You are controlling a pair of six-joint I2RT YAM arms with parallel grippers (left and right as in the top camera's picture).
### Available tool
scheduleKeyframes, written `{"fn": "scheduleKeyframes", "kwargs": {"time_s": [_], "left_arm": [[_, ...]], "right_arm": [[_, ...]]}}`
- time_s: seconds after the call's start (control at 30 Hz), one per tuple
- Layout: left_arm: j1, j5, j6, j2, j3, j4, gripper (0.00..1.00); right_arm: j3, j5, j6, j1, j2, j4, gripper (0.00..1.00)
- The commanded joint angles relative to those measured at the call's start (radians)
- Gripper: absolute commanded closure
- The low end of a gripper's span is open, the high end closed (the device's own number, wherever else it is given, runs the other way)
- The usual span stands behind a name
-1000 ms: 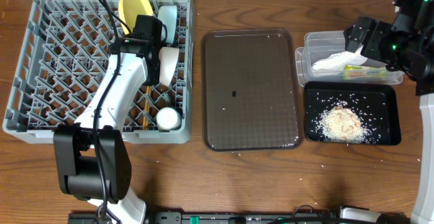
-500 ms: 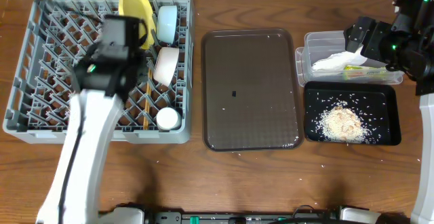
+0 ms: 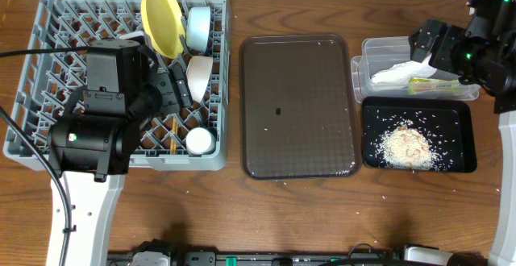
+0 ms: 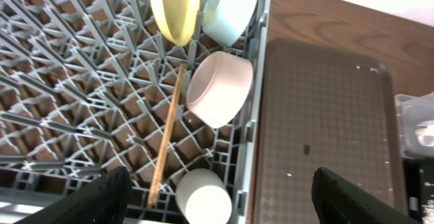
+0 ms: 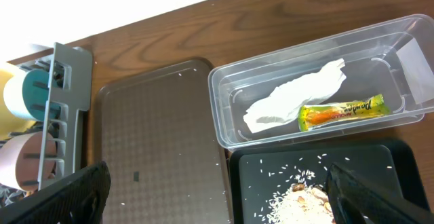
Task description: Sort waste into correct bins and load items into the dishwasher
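White bowl, cup and chopsticks sitting in the grey dish rack beneath the left gripper, napkin and wrapper lying in the clear tub below the right gripper, brown tray lying between on the wooden table, both grippers hanging wide apart, gripping nothing.

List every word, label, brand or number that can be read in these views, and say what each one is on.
Orange-and-green snack wrapper, lying in the clear tub: dark lettering runs along it, too small and blurred to read.
Brown serving tray: one small dark mark near its middle, not legible as text.
Nothing else in any view shows readable text.
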Motion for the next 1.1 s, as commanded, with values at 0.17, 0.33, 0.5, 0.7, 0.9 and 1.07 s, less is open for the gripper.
{"fn": "scheduleKeyframes", "kwargs": {"time_s": [0.17,0.33,0.5,0.7,0.9,1.07], "left_arm": [[0.001,0.024,-0.024,0.000,0.016,-0.003,0.11],[0.001,0.017,-0.017,0.000,0.015,-0.045,0.09],[-0.001,-0.043,-0.016,-0.026,0.008,-0.041,0.09],[0.035,-0.182,-0.006,-0.199,-0.123,0.087,0.08],[0.163,-0.154,0.022,-0.506,-0.439,0.356,0.08],[0.245,-0.069,0.105,-0.768,-0.745,0.607,0.08]], "right_arm": [[0.009,-0.005,0.012,-0.008,-0.001,0.000,0.01],[0.009,-0.005,0.012,-0.008,-0.001,0.000,0.01],[0.009,-0.005,0.012,-0.008,-0.001,0.000,0.01],[0.009,-0.005,0.012,-0.008,-0.001,0.000,0.01],[0.009,-0.005,0.012,-0.008,-0.001,0.000,0.01],[0.009,-0.005,0.012,-0.008,-0.001,0.000,0.01]]}}
